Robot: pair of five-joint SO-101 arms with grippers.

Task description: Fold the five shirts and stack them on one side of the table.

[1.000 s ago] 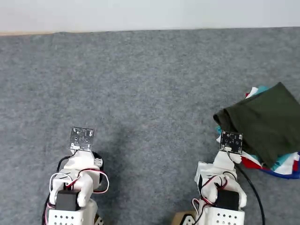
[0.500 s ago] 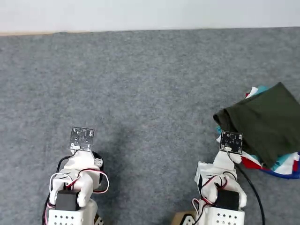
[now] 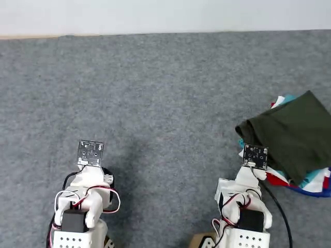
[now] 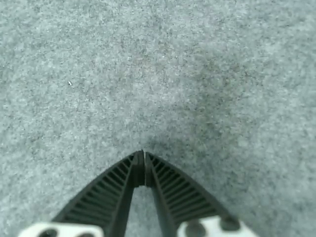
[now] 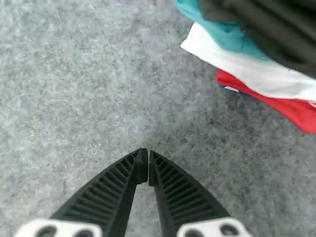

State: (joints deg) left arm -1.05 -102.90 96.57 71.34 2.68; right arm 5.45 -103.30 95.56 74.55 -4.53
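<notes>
The whole table [image 3: 165, 93] was covered in grey felt, with a plain white wall [image 3: 165, 15] behind it.

A bare robot test bench, judging by its grey felt-covered tabletop [image 3: 165, 93] and plain white wall [image 3: 165, 15].

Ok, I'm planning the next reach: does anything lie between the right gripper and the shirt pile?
Nothing visible does. Bare grey mat separates the right gripper, its jaws shut, from the shirt pile, which has the dark green shirt on top.
</notes>
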